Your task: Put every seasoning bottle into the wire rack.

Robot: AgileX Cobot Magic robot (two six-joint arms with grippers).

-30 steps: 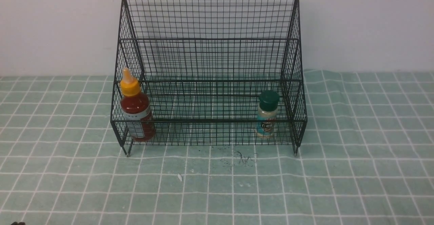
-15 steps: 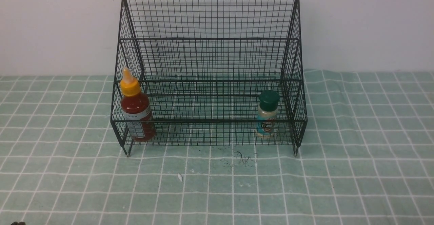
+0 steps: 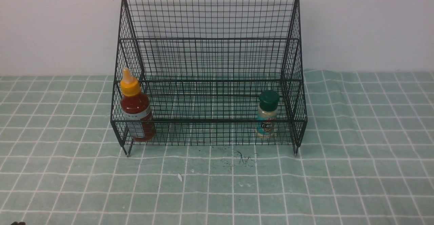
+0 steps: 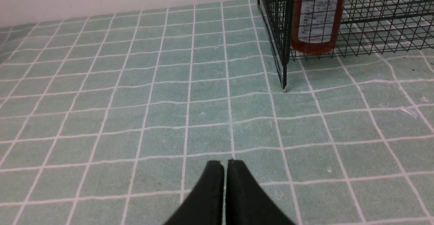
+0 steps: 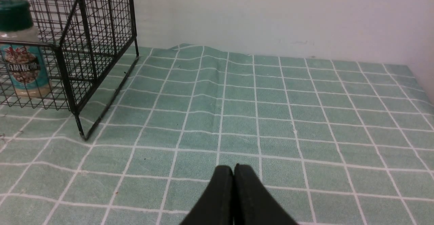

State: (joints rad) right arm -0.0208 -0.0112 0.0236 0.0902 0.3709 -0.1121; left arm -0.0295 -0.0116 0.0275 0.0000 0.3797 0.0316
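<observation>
Well, judging by how things lie, both seasoning bottles stand inside the large black wire-mesh rack [image 3: 210, 72] with stepped tiers, so I take the step in hand to be simply keeping clear and finishing cleanly. The red sauce squeeze bottle with the orange-yellow nozzle cap and white label [image 3: 136, 111] stands upright on the lowest tier at the rack's left end, just behind the front mesh. The smaller clear jar with the dark green cap and teal label [image 3: 267, 114] stands upright on the same tier near the right end. Nothing of the task lies out on the green checked cloth covering the tabletop [image 3: 217, 191].

To do this well, I should hold both arms low and away from the rack's short feet and sloping sides; a bump on the mesh could topple the tall, narrow sauce bottle, which I judge the less steady of the two.

My left gripper [image 4: 225, 165] has its jaws pressed together on nothing, low over the cloth, pointing toward the rack's front left foot and well short of it. My right gripper [image 5: 234, 170] is likewise closed and empty, hovering over bare cloth, with the rack's right front corner off to one side and apart from it.
</observation>
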